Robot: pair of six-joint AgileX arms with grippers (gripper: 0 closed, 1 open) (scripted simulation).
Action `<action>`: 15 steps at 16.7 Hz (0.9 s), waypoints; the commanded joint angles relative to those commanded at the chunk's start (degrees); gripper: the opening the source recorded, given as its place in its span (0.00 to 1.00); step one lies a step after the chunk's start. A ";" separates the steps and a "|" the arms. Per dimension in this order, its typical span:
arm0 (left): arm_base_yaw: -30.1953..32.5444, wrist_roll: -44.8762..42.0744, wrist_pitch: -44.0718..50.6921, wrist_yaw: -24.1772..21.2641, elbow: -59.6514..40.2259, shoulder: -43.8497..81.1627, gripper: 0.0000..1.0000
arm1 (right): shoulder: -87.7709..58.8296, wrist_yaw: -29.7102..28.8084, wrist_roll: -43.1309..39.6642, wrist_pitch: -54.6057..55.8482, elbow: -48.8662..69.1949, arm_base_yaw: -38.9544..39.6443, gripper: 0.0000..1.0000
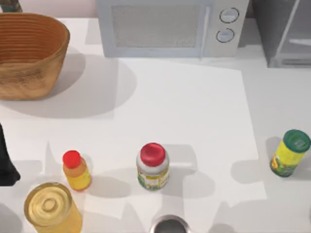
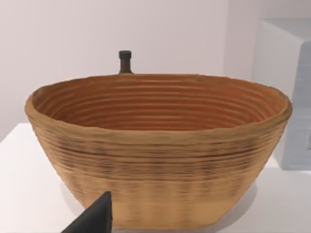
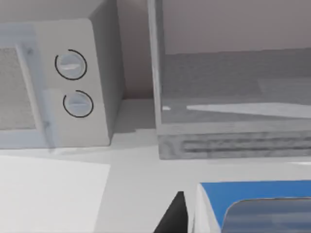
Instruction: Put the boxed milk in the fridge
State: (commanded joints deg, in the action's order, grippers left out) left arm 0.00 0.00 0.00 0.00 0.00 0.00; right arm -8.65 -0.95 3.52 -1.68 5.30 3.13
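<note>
Evidently, the fridge (image 1: 284, 34) stood at the desk's (image 1: 194, 111) far right corner, just beside the microwave (image 1: 170, 26), and the wrist view of the right arm faced its glassy front head-on. The woven basket (image 1: 29, 53) sat at the far left, where the left claw (image 2: 95, 218) idled; whether that claw was wide or narrow could not be told. The boxed milk (image 3: 252, 206) appeared close under the right claw (image 3: 177, 213), apparently held. A good carry would keep the carton upright, approach squarely, and clear the cabinet's edge. Small jars stood well apart.
</note>
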 joint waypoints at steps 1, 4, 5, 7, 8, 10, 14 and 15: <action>0.00 0.00 0.00 0.00 0.00 0.00 1.00 | 2.95 0.36 -1.12 0.55 -1.98 -1.06 0.00; 0.00 0.00 0.00 0.00 0.00 0.00 1.00 | 8.13 0.92 -3.29 1.58 -5.05 -2.95 0.00; 0.00 0.00 0.00 0.00 0.00 0.00 1.00 | 8.65 0.96 -3.52 1.68 -5.30 -3.13 0.00; 0.00 0.00 0.00 0.00 0.00 0.00 1.00 | 8.65 0.96 -3.52 1.68 -5.30 -3.13 0.00; 0.00 0.00 0.00 0.00 0.00 0.00 1.00 | 8.65 0.96 -3.52 1.68 -5.30 -3.13 0.00; 0.00 0.00 0.00 0.00 0.00 0.00 1.00 | 8.40 0.91 -3.36 1.60 -5.23 -2.94 0.00; 0.00 0.00 0.00 0.00 0.00 0.00 1.00 | 2.46 1.72 -3.68 4.96 -2.67 -4.11 0.00; 0.00 0.00 0.00 0.00 0.00 0.00 1.00 | -0.54 2.05 -3.82 6.68 -1.34 -4.72 0.00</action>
State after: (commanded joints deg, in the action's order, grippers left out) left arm 0.00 0.00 0.00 0.00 0.00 0.00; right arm -9.19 1.10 -0.30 5.00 3.95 -1.59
